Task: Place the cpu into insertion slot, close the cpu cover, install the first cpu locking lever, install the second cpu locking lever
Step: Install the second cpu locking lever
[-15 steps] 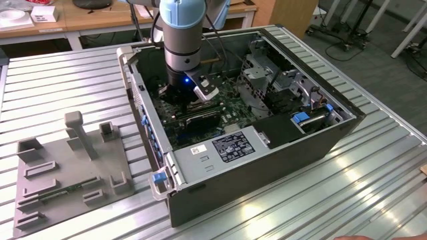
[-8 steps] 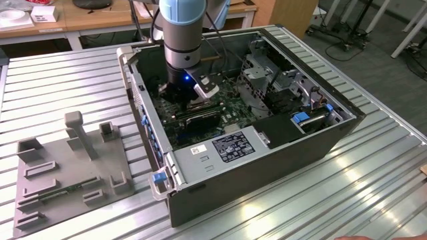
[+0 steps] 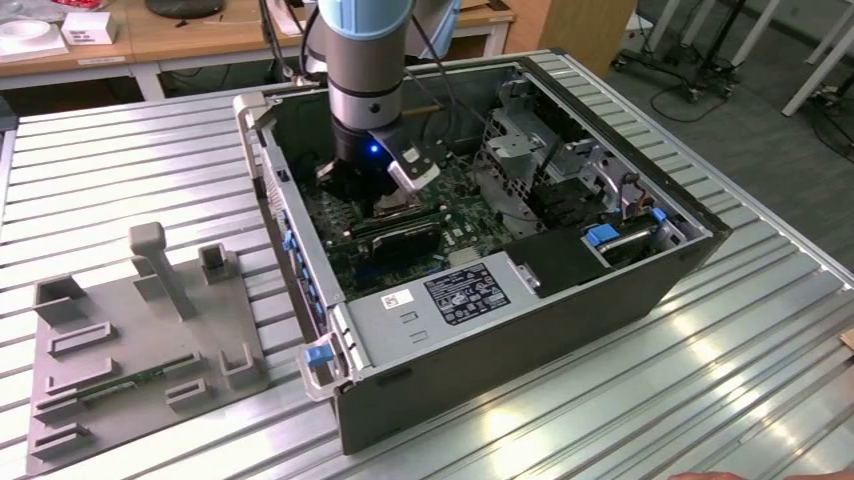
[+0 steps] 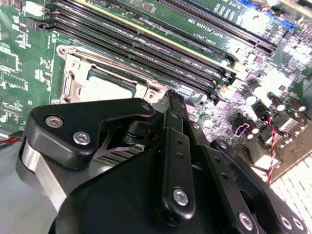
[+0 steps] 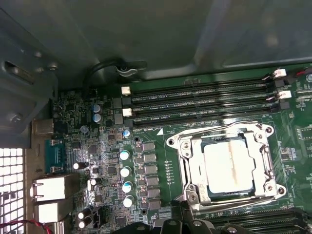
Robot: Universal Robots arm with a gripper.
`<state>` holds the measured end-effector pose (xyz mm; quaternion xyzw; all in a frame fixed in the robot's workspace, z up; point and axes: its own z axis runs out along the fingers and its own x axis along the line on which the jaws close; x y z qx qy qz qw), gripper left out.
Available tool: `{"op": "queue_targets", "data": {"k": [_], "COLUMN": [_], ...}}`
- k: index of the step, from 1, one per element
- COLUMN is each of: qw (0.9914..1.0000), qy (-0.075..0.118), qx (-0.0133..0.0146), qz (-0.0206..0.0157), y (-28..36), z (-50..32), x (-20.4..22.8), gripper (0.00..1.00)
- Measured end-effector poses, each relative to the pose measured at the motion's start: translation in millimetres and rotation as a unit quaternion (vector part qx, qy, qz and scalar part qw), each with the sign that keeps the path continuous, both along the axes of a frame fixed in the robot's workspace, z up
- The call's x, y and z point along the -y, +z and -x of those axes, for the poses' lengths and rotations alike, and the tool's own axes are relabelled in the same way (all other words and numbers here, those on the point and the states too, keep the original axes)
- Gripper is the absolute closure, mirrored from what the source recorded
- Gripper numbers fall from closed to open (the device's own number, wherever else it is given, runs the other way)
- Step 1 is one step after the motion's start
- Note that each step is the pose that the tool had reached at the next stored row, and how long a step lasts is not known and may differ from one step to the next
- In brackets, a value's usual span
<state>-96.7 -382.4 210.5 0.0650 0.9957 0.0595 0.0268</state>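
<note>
The cpu (image 5: 228, 163) lies pale and square inside the insertion slot (image 5: 267, 130) on the green motherboard (image 5: 156, 136). The silver cpu cover (image 5: 194, 168) lies flat around it, with the chip showing through its window. A thin wire lever (image 5: 209, 130) runs along the slot's side nearest the memory slots. In the second wrist view my gripper (image 4: 166, 100) sits just beside one corner of the slot (image 4: 68, 73), close above the board, and the cpu (image 4: 105, 87) shows there too. In the exterior view the gripper (image 3: 387, 205) reaches down into the open computer case (image 3: 561, 330).
Long black memory slots (image 5: 200, 105) flank the socket. Capacitors (image 5: 125, 170) and rear ports (image 5: 48, 187) stand nearby. Red and black wires (image 4: 270, 146) cross the board's edge. A drive cage (image 3: 547, 160) fills the case's far side. A grey fixture plate (image 3: 134, 340) lies at the exterior view's left.
</note>
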Motion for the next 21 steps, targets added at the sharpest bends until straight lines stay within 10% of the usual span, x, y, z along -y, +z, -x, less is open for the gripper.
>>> {"op": "queue_targets", "data": {"k": [21], "qw": [1.00000], "qy": [0.000], "qx": [0.0000], "qz": [0.0000], "y": [0.1], "z": [-16.9], "x": [-0.5], "gripper": [0.89]}}
